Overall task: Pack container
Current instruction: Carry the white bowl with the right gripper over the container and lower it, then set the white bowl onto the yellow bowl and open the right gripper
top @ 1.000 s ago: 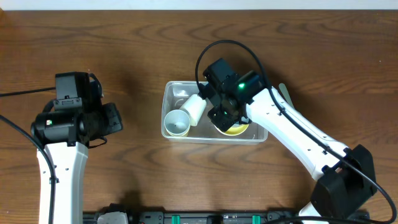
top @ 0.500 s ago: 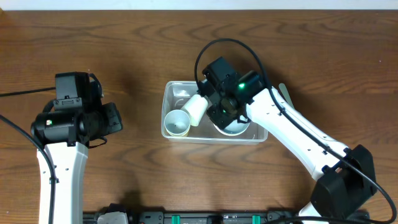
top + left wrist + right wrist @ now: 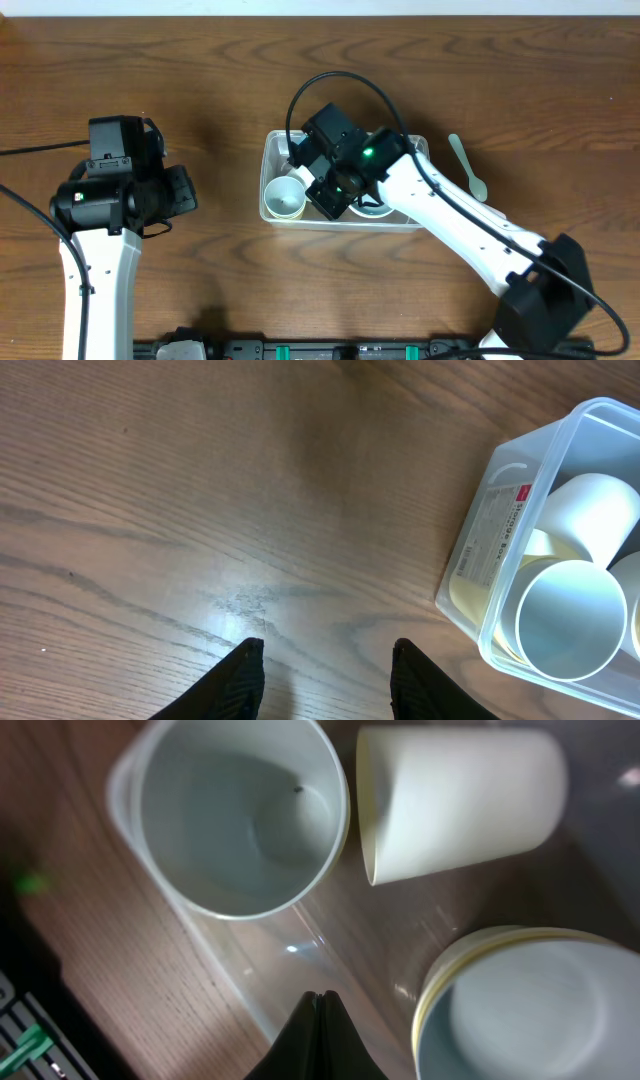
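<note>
Clear plastic, the container [image 3: 272,214] sits on the wooden table [image 3: 200,80] directly under the right gripper [image 3: 326,193] in the overhead view. It looks mostly packed: an upright cup [image 3: 285,198] stands just beside the fingers on the left arm's side, and a bowl [image 3: 374,208] peeps out on their other side. Most of the rest is hidden beneath the arm. A pale green spoon [image 3: 467,168] lies on the wood outside the tub, well apart from those fingers, and I judge it to be the piece left to pack (no lid shows anywhere). The left gripper [image 3: 185,190] hangs over bare wood, well apart from everything.

From the left wrist, its fingers [image 3: 240,680] stand apart with nothing between them. The container lies ahead and off to one side of them. The upright cup is nearest, and a tipped cup [image 3: 590,510] lies on its side beyond it.

From the right wrist, the dark fingers [image 3: 320,1040] are pressed together into one point and grip nothing. They hover above the tub, over the gap between the upright cup on one side and the bowl, white with a yellowish rim, on the other. The tipped cup lies straight ahead of them.

What stands in the way, to my eye, is crowding. The free floor is a narrow strip, and the tipped cup takes more room than it would if it stood upright. The right arm itself covers the tub.
</note>
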Controlling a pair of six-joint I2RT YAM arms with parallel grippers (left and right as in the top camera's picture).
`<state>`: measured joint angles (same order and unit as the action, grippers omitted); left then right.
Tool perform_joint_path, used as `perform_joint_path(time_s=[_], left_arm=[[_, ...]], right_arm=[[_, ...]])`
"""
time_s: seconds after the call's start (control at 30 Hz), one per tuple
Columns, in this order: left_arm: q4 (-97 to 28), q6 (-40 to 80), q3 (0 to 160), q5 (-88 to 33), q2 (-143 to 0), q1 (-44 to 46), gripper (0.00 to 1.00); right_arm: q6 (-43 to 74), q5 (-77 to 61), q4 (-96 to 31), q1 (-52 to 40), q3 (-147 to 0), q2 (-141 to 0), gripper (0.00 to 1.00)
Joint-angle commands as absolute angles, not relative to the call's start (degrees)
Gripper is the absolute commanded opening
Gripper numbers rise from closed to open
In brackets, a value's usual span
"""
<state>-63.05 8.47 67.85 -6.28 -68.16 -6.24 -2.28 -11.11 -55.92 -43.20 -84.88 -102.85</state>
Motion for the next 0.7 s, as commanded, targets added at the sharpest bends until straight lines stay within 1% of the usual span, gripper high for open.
perform_joint_path(time_s=[0.0, 0.3, 0.57, 0.67], left_arm=[[-63.40, 7.31, 68.03, -6.90, -68.47, -6.46, 0.42], [-63.40, 7.31, 68.03, -6.90, -68.47, -6.48, 0.42], [-63.40, 7.31, 68.03, -6.90, -68.47, -6.46, 0.42], [-63.51, 7.31, 68.03, -6.90, -68.47, -6.46, 0.42]], right_arm=[[-0.21, -11.79, -56.10, -43.72, -84.73, -106.61, 0.01], [2.44, -6.87, -56.60, -43.51, -84.68, -110.24, 0.01], [6.26, -0.32, -57.91, -43.35, -84.66, -110.76, 0.01], [6.42, 0.21, -58.63, -42.94, -84.64, -110.78, 0.01]])
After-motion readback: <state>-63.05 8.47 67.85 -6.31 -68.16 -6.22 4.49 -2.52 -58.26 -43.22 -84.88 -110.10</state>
